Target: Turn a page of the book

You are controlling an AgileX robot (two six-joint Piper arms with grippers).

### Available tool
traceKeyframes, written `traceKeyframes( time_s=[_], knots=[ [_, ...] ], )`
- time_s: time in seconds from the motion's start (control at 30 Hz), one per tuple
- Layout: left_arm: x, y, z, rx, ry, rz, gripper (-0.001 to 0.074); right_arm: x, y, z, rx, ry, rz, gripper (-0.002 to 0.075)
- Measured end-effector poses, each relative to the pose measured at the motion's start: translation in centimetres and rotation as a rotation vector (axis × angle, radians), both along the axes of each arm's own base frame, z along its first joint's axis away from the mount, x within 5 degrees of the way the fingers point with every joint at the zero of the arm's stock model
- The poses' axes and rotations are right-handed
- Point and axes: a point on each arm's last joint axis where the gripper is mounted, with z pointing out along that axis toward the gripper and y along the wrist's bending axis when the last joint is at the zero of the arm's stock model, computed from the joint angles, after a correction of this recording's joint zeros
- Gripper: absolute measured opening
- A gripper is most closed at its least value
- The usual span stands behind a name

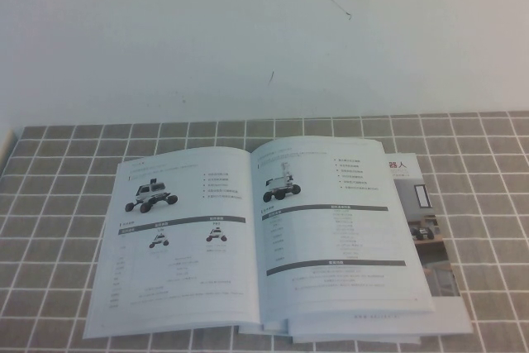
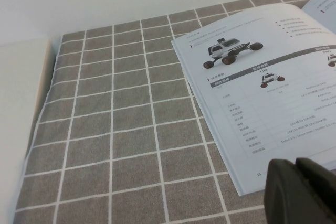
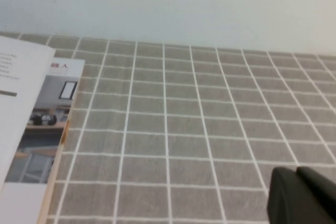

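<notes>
- Open book [image 1: 264, 245] lying flat on checked grey cloth [image 1: 66, 204] covering the table, near its front edge.
- Right-hand page [image 1: 335, 229], printed with a black-white wheeled robot, resting flat above a protruding photo leaf.
- Left gripper [image 2: 302, 192] low beside the book's left page, jaws closed.
- Right gripper [image 3: 302, 198] above bare cloth, apart from the book, jaws closed, empty.

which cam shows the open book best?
High view: the whole book lies open on the cloth. Left wrist view shows its left page and part of the right one, beside the left gripper. Right wrist view catches its right edge; the right gripper is shut.
</notes>
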Motion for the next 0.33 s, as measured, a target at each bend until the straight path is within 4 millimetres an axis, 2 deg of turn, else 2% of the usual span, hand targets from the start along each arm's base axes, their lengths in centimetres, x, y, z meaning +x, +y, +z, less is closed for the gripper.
traceKeyframes(
  time_s=[0.13, 0.33],
  knots=[
    [0.0, 0.01, -0.01, 0.002, 0.001, 0.0, -0.0004, -0.17, 0.01, -0.85, 0.054, 0.074, -0.023, -0.0003],
    [0.0, 0.01, 0.01, 0.002, 0.001, 0.0, -0.0004, -0.18, 0.13, -0.84, 0.085, 0.077, -0.017, -0.0003]
  ],
)
